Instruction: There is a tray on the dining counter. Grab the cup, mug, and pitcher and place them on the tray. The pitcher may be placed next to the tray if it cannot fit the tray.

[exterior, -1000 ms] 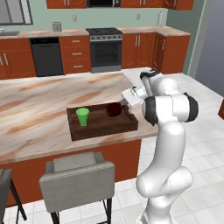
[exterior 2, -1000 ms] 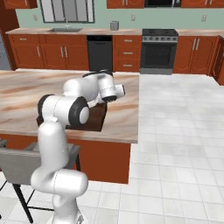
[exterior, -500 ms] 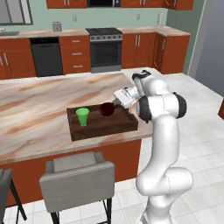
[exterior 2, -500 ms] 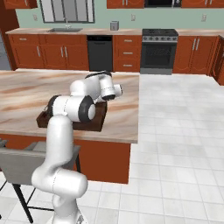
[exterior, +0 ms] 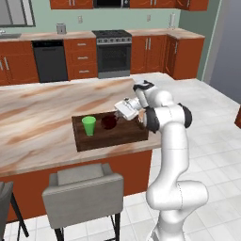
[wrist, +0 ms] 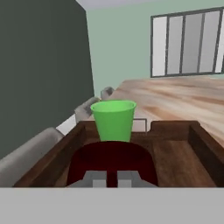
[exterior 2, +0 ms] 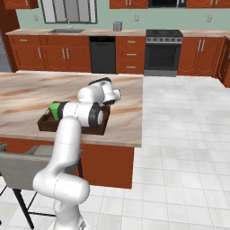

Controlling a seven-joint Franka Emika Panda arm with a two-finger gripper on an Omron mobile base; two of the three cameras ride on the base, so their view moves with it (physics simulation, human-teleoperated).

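Since a second ago the arm's carried the mug [exterior: 109, 122] further left over the tray [exterior: 113, 138], right beside the cup [exterior: 88, 125]. Gripper [wrist: 112, 179] is clamped on the mug's handle. The hand view shows that grip; the right base view has the arm blocking the mug.

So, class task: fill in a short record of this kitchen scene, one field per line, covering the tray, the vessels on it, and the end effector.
tray: dark brown tray on the dining counter
cup: green cup upright in the tray
mug: dark red mug in the tray, beside the cup
end effector: end effector shut on the mug's handle
pitcher: none on the tray
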